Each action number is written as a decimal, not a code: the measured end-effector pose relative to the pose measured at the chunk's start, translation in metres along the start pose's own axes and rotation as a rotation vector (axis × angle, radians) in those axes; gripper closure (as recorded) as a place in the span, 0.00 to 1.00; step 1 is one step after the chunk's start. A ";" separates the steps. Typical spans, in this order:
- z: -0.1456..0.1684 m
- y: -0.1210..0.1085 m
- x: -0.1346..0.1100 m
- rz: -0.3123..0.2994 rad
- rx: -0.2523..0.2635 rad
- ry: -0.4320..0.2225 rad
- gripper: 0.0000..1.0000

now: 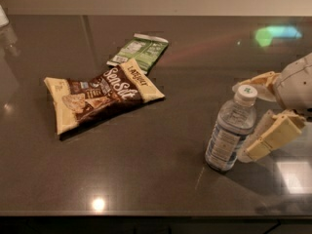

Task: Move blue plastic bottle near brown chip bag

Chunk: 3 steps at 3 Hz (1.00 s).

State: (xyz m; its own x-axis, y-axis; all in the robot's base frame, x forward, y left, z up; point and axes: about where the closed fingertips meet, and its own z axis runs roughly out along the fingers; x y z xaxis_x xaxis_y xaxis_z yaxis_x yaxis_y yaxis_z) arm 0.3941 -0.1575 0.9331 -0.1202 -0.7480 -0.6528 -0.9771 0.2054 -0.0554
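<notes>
The blue plastic bottle [229, 130], clear with a white cap and a blue-and-white label, stands upright at the right of the dark table. The brown chip bag [100, 97], with "Sea Salt" lettering and cream ends, lies flat at the left centre, well apart from the bottle. My gripper [245, 122] comes in from the right edge and is open. One cream finger [254, 83] is behind the bottle's cap. The other finger [271, 138] is just right of the bottle's body. I cannot tell whether either finger touches the bottle.
A smaller green packet [139, 52] lies just behind the chip bag. The dark table [161, 179] has its front edge along the bottom of the view. A green light reflection [275, 33] shows at the back right.
</notes>
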 end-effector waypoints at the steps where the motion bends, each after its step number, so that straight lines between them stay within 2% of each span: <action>1: 0.004 -0.002 -0.004 0.004 0.002 -0.031 0.39; 2: 0.003 -0.005 -0.009 0.006 0.007 -0.056 0.63; 3: -0.002 -0.024 -0.024 0.000 0.032 -0.072 0.87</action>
State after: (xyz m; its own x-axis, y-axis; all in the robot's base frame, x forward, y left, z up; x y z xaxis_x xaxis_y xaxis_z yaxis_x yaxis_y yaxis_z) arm 0.4204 -0.1459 0.9521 -0.1059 -0.7010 -0.7053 -0.9709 0.2262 -0.0791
